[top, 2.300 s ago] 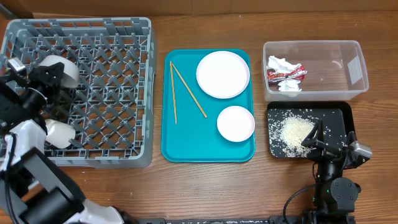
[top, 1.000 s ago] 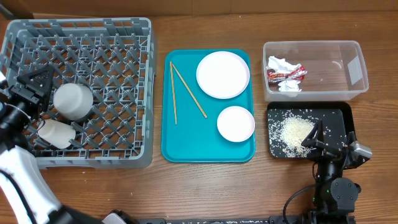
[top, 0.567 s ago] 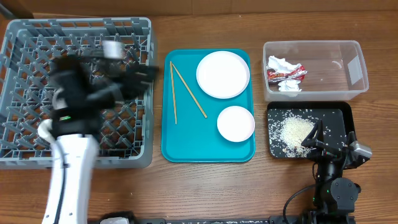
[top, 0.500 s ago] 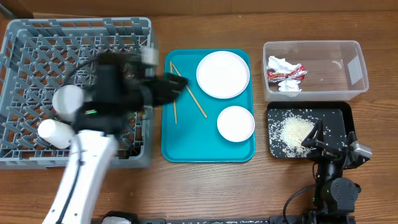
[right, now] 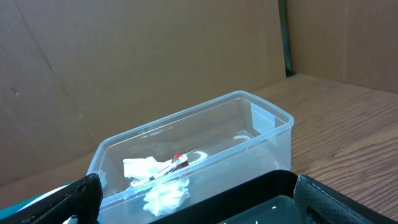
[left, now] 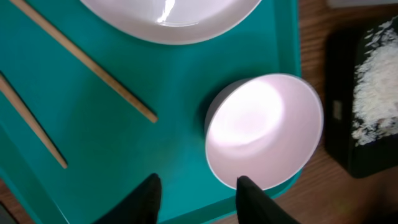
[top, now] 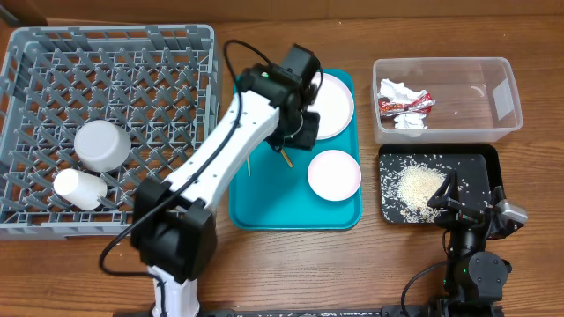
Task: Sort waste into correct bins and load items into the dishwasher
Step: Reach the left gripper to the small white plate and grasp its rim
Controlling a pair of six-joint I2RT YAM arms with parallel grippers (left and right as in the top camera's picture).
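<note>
Left gripper [left: 198, 200], fingers apart and empty, hovers over the teal tray [left: 93, 155]. The small white bowl [left: 264, 130] sits in the tray's front right corner. We judge it light, rigid, glossy and slippery, so pinch its raised rim. Right gripper [top: 454, 195] is off the tray's right side, fingers also apart.

Swings off the left edge of the frame to upper centre, bringing the left gripper [top: 298, 132] over the teal tray [top: 264, 198], just beside the small white bowl [left: 264, 130]. Leaves the round bowl [top: 102, 145] lying free in the dish rack [top: 176, 53], lower in frame than before. Uncovers the white cup [top: 79, 187] fully.
</note>
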